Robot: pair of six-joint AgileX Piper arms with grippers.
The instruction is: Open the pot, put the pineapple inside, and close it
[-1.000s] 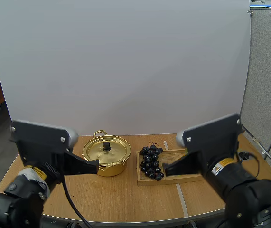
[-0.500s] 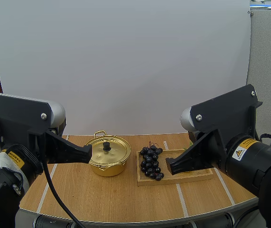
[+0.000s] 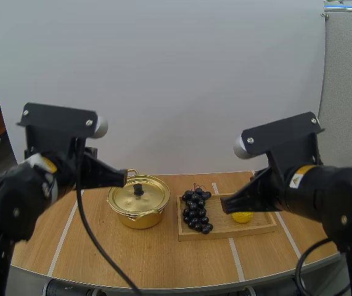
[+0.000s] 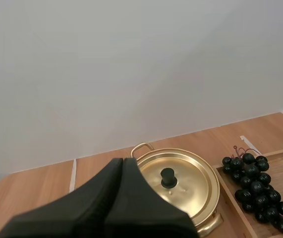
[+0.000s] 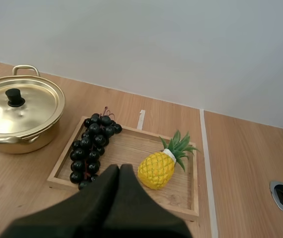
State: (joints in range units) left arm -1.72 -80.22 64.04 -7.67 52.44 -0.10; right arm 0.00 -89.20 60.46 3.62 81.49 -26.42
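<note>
both end effectors are hanging closed and empty: the left end effector (image 4: 124, 163) is facing the lidded pot (image 4: 181, 181), likely for its knob, and the right end effector (image 5: 119, 169) is hovering near the pineapple (image 5: 156, 170), which is lying in the tray (image 5: 131, 145) beside the grapes (image 5: 89, 144).

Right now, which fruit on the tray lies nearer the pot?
The grapes: the dark bunch at the end of the tray beside the pot. The yellow pineapple lies beyond them, farther from the pot.
</note>
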